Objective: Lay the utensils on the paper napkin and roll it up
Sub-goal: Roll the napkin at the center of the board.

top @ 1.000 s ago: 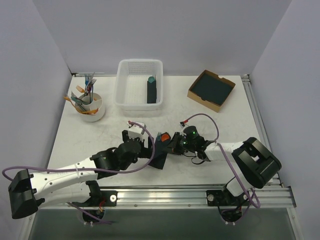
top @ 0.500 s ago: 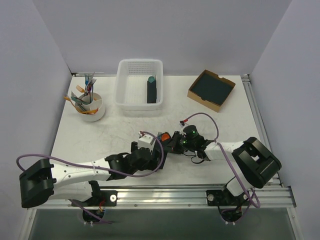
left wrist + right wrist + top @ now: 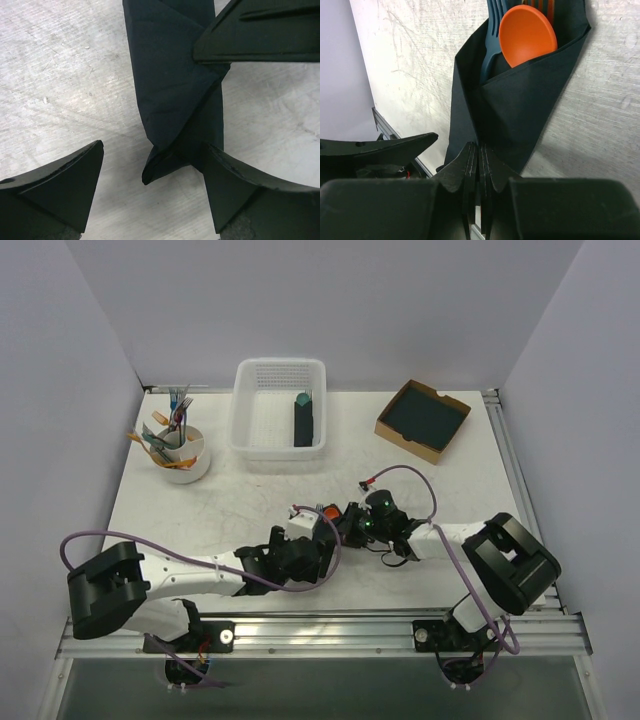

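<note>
The paper napkin [image 3: 520,100] lies folded into a narrow dark bundle near the table's front middle. An orange spoon [image 3: 527,35] of the utensils and a teal fork [image 3: 492,30] stick out of its top; the orange tip shows in the top view [image 3: 328,511]. My right gripper [image 3: 479,146] is shut, pinching the napkin's fold. It also shows in the top view [image 3: 347,527]. My left gripper [image 3: 152,160] is open and straddles the napkin's lower end [image 3: 170,100]; its right finger [image 3: 240,185] touches the paper. In the top view my left gripper [image 3: 316,552] covers most of the bundle.
A white basket [image 3: 240,410] at the back holds a dark roll with a teal tip [image 3: 303,420]. A cardboard box [image 3: 388,426] with dark sheets stands at the back right. A white cup [image 3: 183,465] of utensils stands at the back left. A metal rail [image 3: 330,625] runs along the front edge.
My left arm has swung right and brought its open gripper round the napkin's lower end. My right gripper has stayed shut at the napkin.
</note>
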